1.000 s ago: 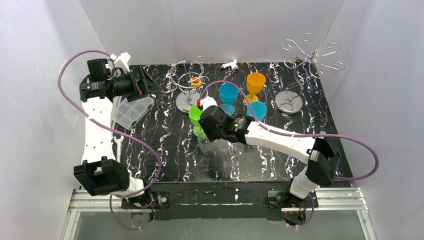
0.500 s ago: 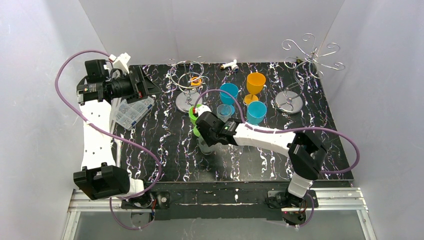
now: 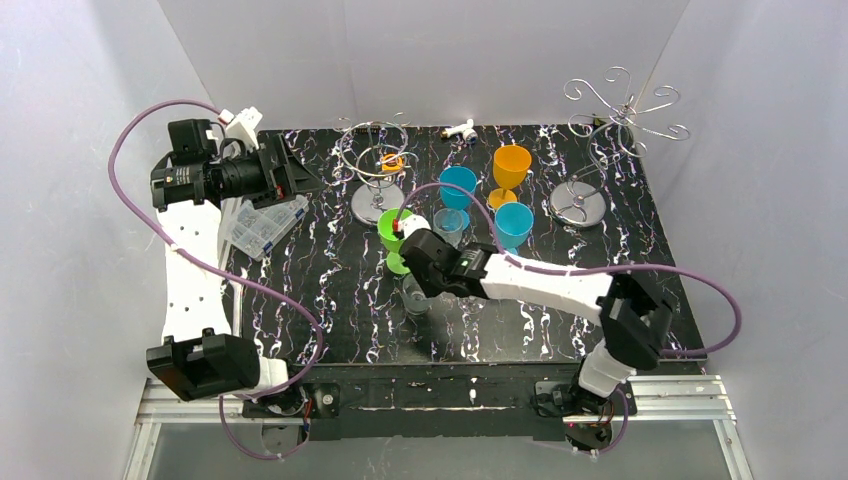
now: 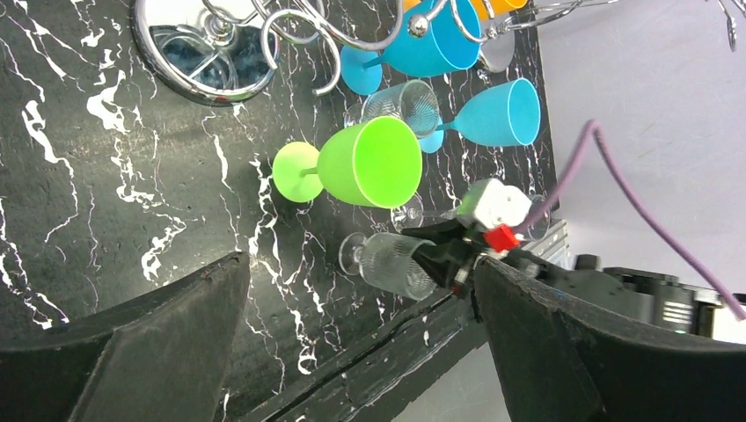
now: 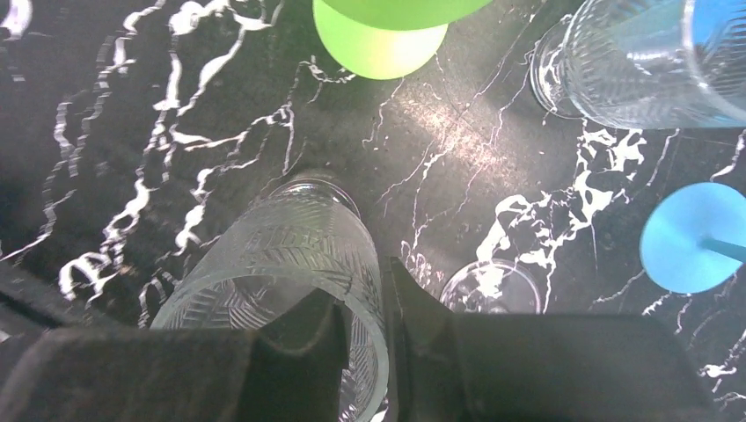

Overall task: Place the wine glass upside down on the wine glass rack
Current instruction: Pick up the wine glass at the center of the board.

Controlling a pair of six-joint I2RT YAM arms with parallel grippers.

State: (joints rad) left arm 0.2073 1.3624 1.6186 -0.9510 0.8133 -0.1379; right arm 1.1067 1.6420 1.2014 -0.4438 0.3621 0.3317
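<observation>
A clear ribbed wine glass stands upright on the black marbled table, in front of the green goblet. My right gripper reaches down on it from the right. In the right wrist view the wine glass has one finger inside its bowl and one outside, and the right gripper is shut on the rim wall. The left wrist view shows the same wine glass with its foot on the table. The wine glass rack stands at the far right corner. My left gripper hangs open at the far left, holding nothing.
A green goblet, two blue goblets, an orange one and another clear glass crowd the table's middle. A shorter looped wire stand and a plastic compartment box sit at the far left.
My right arm has shifted slightly nearer, lowering over the clear wine glass, and its jaws have closed onto the rim. The left arm has barely moved.
</observation>
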